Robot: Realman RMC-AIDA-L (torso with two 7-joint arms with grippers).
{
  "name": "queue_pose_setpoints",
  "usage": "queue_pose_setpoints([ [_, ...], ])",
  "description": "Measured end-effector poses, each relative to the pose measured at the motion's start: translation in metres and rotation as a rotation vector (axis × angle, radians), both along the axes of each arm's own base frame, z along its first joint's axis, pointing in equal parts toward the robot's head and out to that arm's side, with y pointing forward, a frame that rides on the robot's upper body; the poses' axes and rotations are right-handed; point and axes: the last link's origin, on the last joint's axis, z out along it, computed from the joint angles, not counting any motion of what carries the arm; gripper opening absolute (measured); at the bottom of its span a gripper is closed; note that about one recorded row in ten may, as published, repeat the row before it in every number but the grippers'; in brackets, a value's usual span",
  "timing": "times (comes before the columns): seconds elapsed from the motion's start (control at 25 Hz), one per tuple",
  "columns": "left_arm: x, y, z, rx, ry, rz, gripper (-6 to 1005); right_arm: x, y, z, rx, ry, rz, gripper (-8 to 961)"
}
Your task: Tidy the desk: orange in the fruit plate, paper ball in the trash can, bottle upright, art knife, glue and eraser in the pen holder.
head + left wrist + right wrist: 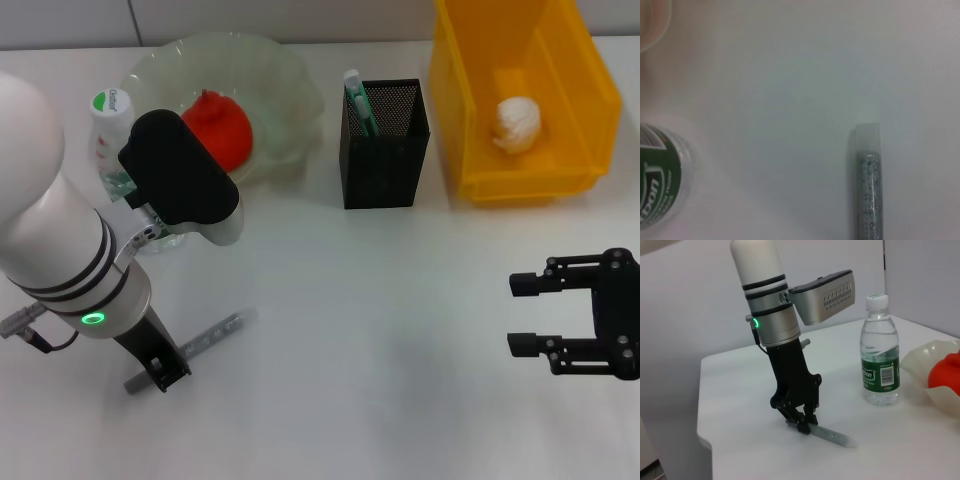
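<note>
A grey glittery glue tube (pixel 212 334) lies on the white desk at the front left. My left gripper (pixel 165 375) is down at its near end, fingers closing on it; the right wrist view shows this gripper (pixel 801 424) around the tube (pixel 832 436) at the desk surface. The tube also shows in the left wrist view (pixel 867 190). The water bottle (pixel 108 125) stands upright. The orange (pixel 222 128) sits in the clear fruit plate (pixel 290 90). The paper ball (pixel 518 122) lies in the yellow trash bin (pixel 470 120). My right gripper (pixel 530 314) is open and empty at the front right.
A black mesh pen holder (pixel 385 150) stands at the back middle with a green-and-white item (pixel 355 95) in it. The bottle (pixel 880 360) stands close behind my left arm, next to the plate (pixel 927 372). The desk's left edge is near the arm.
</note>
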Motion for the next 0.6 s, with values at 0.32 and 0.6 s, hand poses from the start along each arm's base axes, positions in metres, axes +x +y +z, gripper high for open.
queue_pose_setpoints([
  [0.32, 0.021, 0.001, 0.023, 0.067, -0.055, -0.042, 159, 0.001, 0.001, 0.001, 0.006, 0.003, -0.007, 615],
  [0.6, 0.070, -0.007, 0.075, 0.104, -0.386, -0.134, 160, 0.002, 0.000, 0.000, 0.001, 0.005, -0.011, 615],
])
